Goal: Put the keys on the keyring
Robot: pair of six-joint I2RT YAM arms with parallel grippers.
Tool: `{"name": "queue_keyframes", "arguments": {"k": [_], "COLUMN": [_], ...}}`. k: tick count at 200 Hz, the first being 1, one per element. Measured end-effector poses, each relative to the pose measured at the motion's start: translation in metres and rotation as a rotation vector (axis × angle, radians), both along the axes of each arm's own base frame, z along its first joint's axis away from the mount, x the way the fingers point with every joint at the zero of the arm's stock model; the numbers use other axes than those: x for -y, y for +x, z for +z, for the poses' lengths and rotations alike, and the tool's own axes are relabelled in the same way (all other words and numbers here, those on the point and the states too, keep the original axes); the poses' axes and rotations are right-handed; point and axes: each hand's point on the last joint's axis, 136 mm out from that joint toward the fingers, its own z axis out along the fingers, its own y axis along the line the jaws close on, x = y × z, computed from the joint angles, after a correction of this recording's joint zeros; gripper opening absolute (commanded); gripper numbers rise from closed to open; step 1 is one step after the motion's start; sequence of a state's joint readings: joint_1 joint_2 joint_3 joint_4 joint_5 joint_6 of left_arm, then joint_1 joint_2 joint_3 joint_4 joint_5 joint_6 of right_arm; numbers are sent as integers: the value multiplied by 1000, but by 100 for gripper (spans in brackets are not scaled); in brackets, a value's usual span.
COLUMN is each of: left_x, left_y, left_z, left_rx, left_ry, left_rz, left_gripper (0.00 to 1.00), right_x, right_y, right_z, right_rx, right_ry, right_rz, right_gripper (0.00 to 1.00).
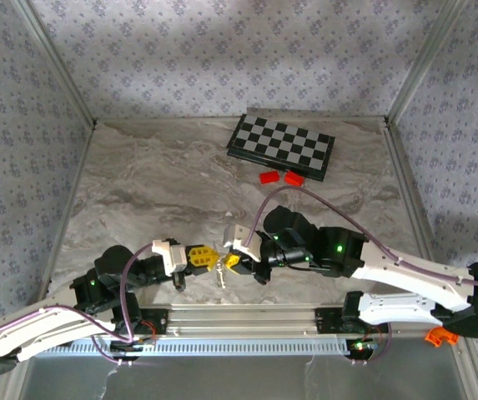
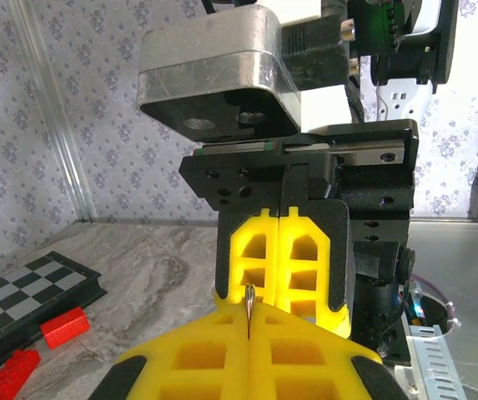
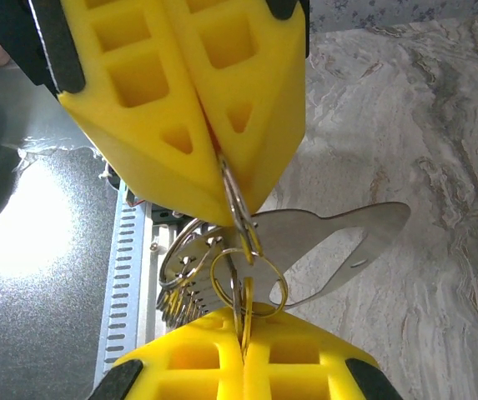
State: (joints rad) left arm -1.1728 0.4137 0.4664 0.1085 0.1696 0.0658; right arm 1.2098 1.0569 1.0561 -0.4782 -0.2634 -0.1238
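While left claw (image 1: 213,258) and right claw (image 1: 232,263) pinch keyring (image 3: 249,246), keys (image 3: 182,287) dangling, chessboard (image 1: 281,146) and 2 red bricks (image 1: 269,177) beyond

A robot test cell is showing here: silver aluminium frame posts (image 1: 55,62) are bounding floral-papered wall panels (image 1: 222,50), enclosing a marble-patterned counter (image 1: 155,183) carrying a slotted metal mounting rail (image 1: 247,317).

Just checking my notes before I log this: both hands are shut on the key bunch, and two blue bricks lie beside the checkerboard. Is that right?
Not quite. The bricks beside the checkerboard are red, not blue; the top external view shows it. The rest holds: left hand and right hand are both shut on the key bunch.
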Motion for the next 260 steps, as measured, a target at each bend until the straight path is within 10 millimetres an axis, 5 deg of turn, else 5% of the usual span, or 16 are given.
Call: {"name": "queue_keyframes", "arguments": {"k": [42,77,146,260], "left_x": [-1,0,9,20], "left_y": [0,0,-7,-14], "left_z": [2,2,-6,-4], "left_rx": [3,3,-13,-30], "left_ry": [-8,-8,20,11], "left_rz": [2,-2,-61,-125], "left_gripper": [0,0,0,0], "right_x": [9,20,23,17], "right_y": [1,6,2,-12], "right_z": [-6,12,45,39], "right_rx": [5,45,86,70], "right_ry": [-36,13,162,189], "right_rz": [-14,-59,-44,45], "right_gripper": [40,52,47,27]}}
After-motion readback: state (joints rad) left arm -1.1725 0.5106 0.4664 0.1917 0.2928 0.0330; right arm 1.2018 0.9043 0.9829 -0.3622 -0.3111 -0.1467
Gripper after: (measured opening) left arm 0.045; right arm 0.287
